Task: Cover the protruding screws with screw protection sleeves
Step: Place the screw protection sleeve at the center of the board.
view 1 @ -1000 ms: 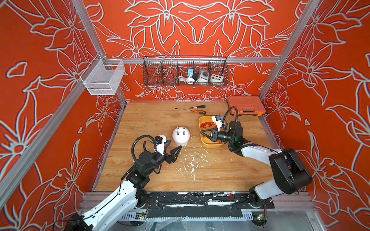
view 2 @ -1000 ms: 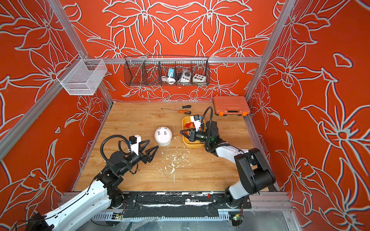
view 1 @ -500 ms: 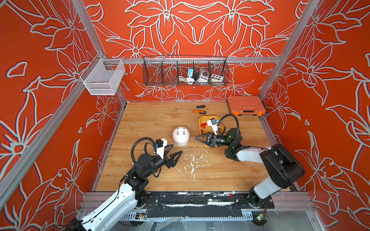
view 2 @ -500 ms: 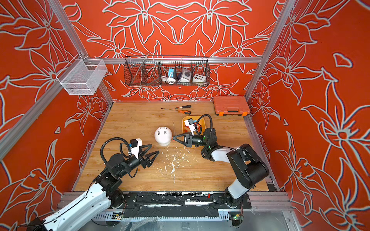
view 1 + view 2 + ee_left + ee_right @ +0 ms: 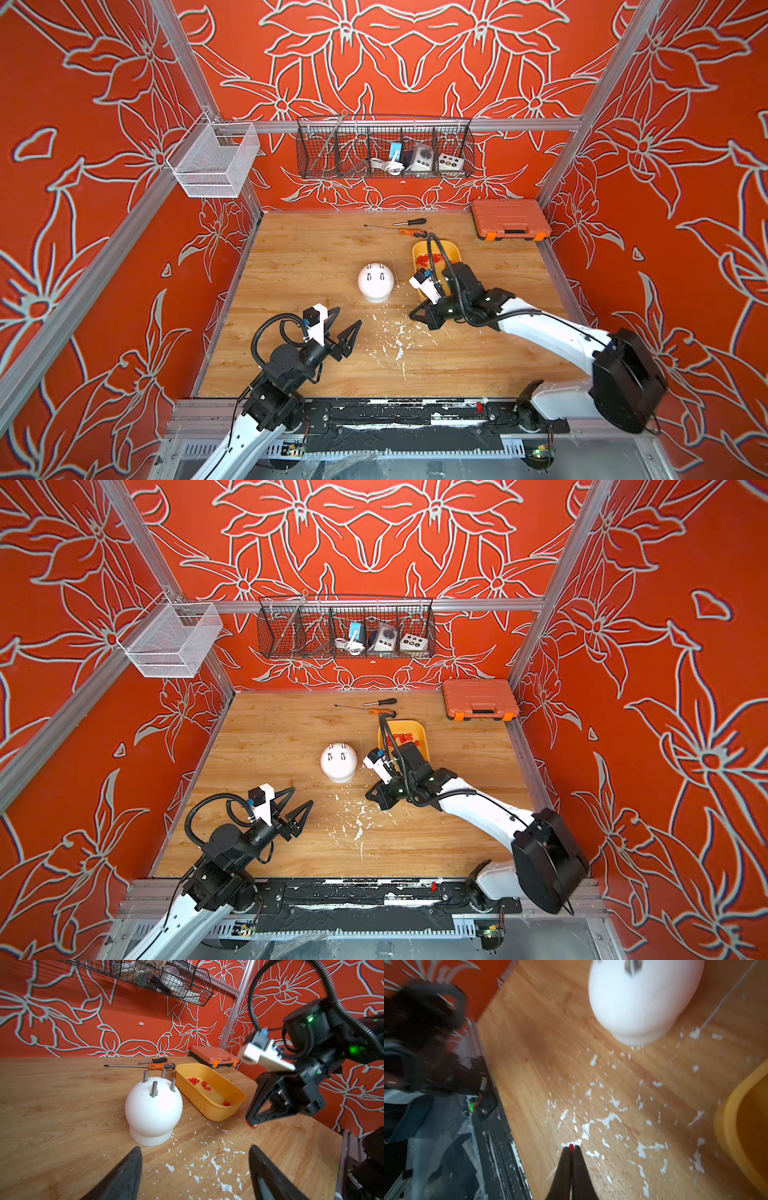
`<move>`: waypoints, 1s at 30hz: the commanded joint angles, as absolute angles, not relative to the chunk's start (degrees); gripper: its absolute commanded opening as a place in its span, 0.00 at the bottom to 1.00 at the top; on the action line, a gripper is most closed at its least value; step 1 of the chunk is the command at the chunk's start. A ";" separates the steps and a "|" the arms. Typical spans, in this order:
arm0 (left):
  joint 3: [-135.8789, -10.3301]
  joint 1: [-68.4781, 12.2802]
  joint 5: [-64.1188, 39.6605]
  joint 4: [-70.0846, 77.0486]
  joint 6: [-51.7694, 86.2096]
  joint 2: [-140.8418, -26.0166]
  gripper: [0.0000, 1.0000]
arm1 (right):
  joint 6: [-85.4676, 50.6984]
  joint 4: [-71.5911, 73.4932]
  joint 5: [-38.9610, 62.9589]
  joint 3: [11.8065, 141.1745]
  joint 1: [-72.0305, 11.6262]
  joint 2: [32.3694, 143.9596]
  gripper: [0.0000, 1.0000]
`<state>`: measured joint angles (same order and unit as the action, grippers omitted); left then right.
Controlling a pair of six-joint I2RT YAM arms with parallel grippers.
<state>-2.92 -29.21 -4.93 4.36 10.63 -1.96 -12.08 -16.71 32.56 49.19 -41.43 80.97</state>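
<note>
A white dome (image 5: 375, 284) stands mid-table with the protruding screws (image 5: 154, 1088), bare grey pins, sticking up from its top. To its right sits a yellow tray (image 5: 207, 1107) holding several red screw protection sleeves (image 5: 194, 1080). My right gripper (image 5: 571, 1147) is shut on one red sleeve (image 5: 571, 1145), whose tip pokes out between the fingertips. It hangs low over the table, in front and to the right of the dome (image 5: 643, 997). My left gripper (image 5: 195, 1148) is open and empty, in front and to the left of the dome; both top views show it (image 5: 348, 316).
Two screwdrivers (image 5: 405, 228) lie behind the dome. An orange tool case (image 5: 511, 218) sits at the back right corner. A black wire basket (image 5: 384, 147) and a white mesh basket (image 5: 212, 162) hang on the walls. White flakes (image 5: 395, 336) litter the wood between the grippers.
My right gripper has left the yellow tray and swung toward the table's front, past the dome's right side, staying shut. The left arm has drawn back toward the table's front left, away from the dome.
</note>
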 commanded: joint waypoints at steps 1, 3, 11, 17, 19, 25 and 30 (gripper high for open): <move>-2.19 -29.27 -3.45 2.39 9.39 -1.36 0.78 | -7.60 -27.34 26.20 52.31 -43.43 84.61 0.00; -2.62 -29.27 -3.61 2.66 8.91 -2.30 0.78 | -6.70 -27.02 25.88 53.20 -44.33 86.85 0.00; -3.94 -29.27 -3.77 6.40 7.17 -9.11 0.78 | -5.34 -25.08 22.17 56.79 -47.71 94.68 0.00; -4.48 -29.27 -4.11 7.62 6.35 -11.56 0.78 | -5.46 -24.13 19.60 58.40 -48.50 98.86 0.01; -4.48 -29.27 -3.98 7.29 6.31 -11.21 0.78 | -5.54 -23.39 19.47 58.23 -48.69 99.21 0.06; -4.19 -29.27 -2.91 5.94 6.02 -8.59 0.79 | -5.53 -24.43 18.86 58.71 -48.96 100.28 0.24; -4.03 -29.31 -2.46 5.36 6.05 -7.38 0.79 | -5.95 -24.78 19.31 59.12 -48.96 98.35 0.34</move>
